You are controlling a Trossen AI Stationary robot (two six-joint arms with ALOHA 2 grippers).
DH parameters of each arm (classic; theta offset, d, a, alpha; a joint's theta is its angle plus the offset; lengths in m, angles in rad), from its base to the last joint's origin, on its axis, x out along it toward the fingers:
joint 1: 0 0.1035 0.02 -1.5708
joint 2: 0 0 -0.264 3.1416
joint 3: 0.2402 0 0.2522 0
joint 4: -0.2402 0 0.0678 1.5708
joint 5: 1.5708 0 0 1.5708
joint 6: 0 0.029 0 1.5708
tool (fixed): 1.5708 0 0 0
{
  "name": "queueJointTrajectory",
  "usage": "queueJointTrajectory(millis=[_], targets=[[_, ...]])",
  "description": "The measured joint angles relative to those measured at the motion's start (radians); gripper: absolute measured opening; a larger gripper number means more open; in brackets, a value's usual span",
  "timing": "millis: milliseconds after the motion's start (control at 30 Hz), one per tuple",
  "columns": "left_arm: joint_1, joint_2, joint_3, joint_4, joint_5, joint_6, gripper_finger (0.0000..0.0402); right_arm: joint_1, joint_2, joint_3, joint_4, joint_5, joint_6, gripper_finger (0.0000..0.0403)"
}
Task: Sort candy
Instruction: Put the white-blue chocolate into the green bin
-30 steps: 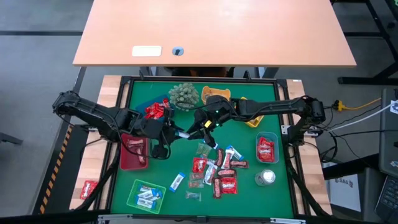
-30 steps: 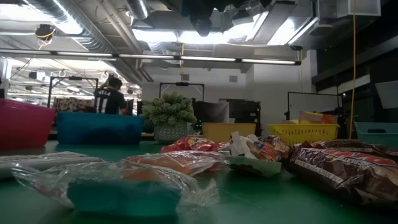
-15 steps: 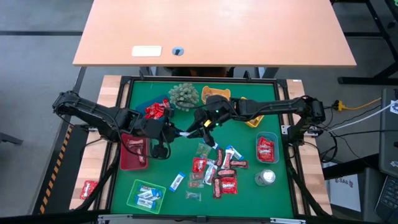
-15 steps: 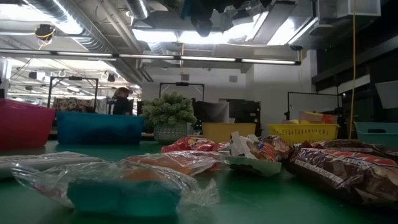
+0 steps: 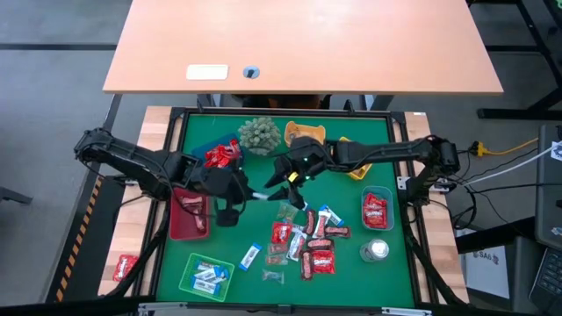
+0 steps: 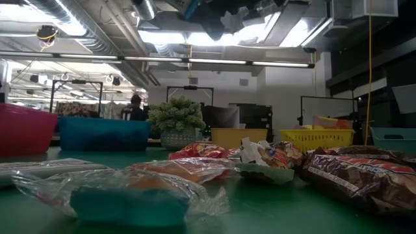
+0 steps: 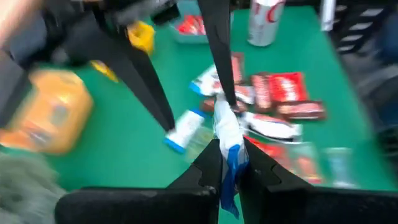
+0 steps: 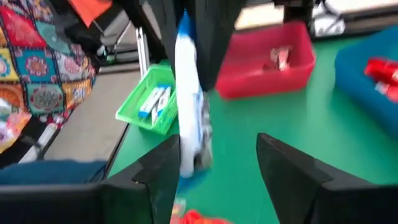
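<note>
A blue-white candy [image 5: 262, 191] hangs in the air over the middle of the green table [image 5: 351, 281]. My left gripper [image 5: 250, 191] [image 7: 229, 154], reaching in from the table's left, is shut on it. My right gripper [image 5: 283, 184] [image 8: 217, 158] faces it from the right. Its fingers are open and stand on either side of the candy's free end [image 8: 191, 149]. More candy [image 5: 307, 241], red, brown and blue-white packets, lies heaped on the table toward the near right. My left gripper pinches the blue-white candy [image 7: 229, 140] between its two fingers, which slant down from the table's left. Part of the wrapper sticks out past the fingertips and a blue end [image 7: 233, 196] reaches back between them. The candy is lifted clear of the table. My right gripper has one finger [image 7: 219, 62] right beside the wrapper's free end; I cannot tell whether it touches.
A red tray [image 5: 176, 230] and a green tray [image 5: 186, 279] sit at the near left, a blue tray [image 5: 204, 140] and a plant ball [image 5: 259, 133] at the back. Yellow trays [image 5: 306, 132] and a teal tray [image 5: 363, 215] stand on the right, with a silvery can [image 5: 376, 250].
Both arms have stayed where they were. My left gripper has rolled about its own axis and now has the blue-white candy. My right gripper's fingers have spread apart from the candy's other end.
</note>
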Motion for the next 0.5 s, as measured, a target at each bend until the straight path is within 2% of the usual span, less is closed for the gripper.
queueJointTrajectory(millis=[233, 367, 500], targets=[[-0.056, 0.000, 0.000, -0.159, 0.230, -0.426, 0.0016, -0.004, 0.000, 0.000, -0.176, 0.014, -0.004, 0.0210], [-0.132, 0.002, 0.000, -0.246, 0.269, -0.655, 0.0016, -0.001, 0.000, 0.000, -0.266, 0.011, -0.047, 0.0211], [-0.212, 0.005, 0.000, -0.274, 0.256, -0.827, 0.0016, -0.002, 0.000, 0.000, -0.327, 0.053, -0.123, 0.0211]])
